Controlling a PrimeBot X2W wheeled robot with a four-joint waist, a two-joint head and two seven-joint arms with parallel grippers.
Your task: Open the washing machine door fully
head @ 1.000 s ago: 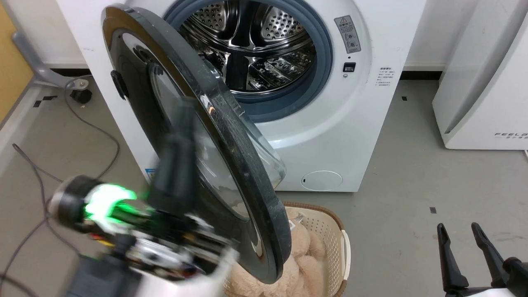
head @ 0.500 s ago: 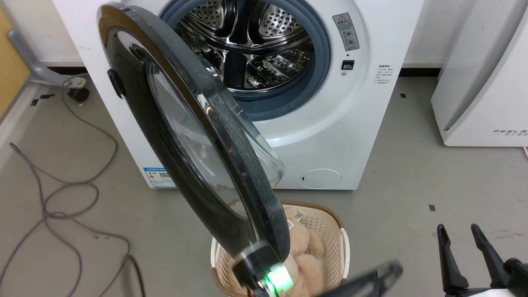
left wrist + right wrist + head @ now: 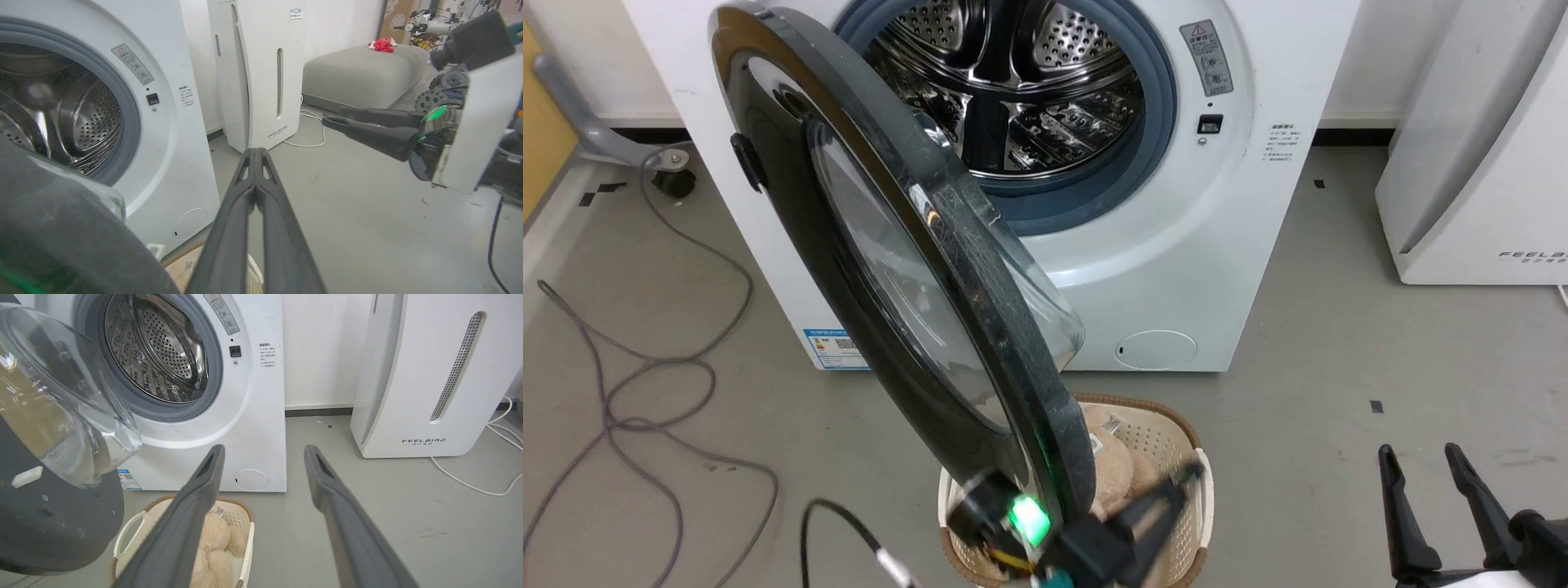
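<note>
The white washing machine [image 3: 1192, 245] stands with its steel drum [image 3: 1013, 90] exposed. The washing machine door [image 3: 980, 327], with a black rim and a bulging glass bowl, hangs from its left hinge and swings out toward me, partly open. My left gripper [image 3: 1180, 482] is shut with nothing in it, low by the door's free lower edge and above the basket; its fingers [image 3: 256, 171] lie pressed together, with the door rim [image 3: 61, 245] just to their left. I cannot tell whether it touches the door. My right gripper [image 3: 1419, 453] is open and empty at the lower right, its fingers [image 3: 204, 477] spread wide.
A cream laundry basket [image 3: 1196, 490] holding a beige plush toy [image 3: 1115, 465] sits on the floor under the door. A white FEELBIRD appliance [image 3: 1478, 163] stands at the right. Grey cables [image 3: 645, 392] loop over the floor at the left. A grey cushion [image 3: 359, 73] lies farther off.
My left arm has swung from the door's outer face at the left, down and rightward to its lower free edge. The door's angle looks unchanged. The head camera has shifted slightly.
</note>
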